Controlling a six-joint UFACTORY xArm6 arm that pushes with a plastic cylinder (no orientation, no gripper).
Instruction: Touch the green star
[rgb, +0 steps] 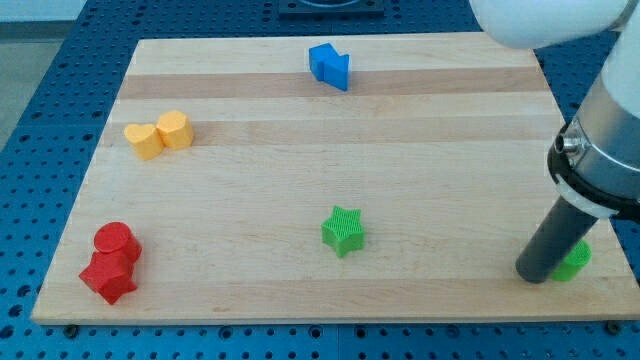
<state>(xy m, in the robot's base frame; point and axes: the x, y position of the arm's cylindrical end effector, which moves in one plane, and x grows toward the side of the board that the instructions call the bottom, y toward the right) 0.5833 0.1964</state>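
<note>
The green star (343, 231) lies on the wooden board (330, 150) a little below its middle. My tip (533, 273) rests on the board near the lower right corner, far to the right of the star. It stands right against a second green block (575, 262), which the rod partly hides, so its shape is unclear.
A blue block (330, 66) lies at the view's top centre. A yellow heart (144, 140) and a yellow hexagonal block (174, 130) touch at the left. A red cylinder (116, 242) and a red star-like block (108, 277) touch at the lower left.
</note>
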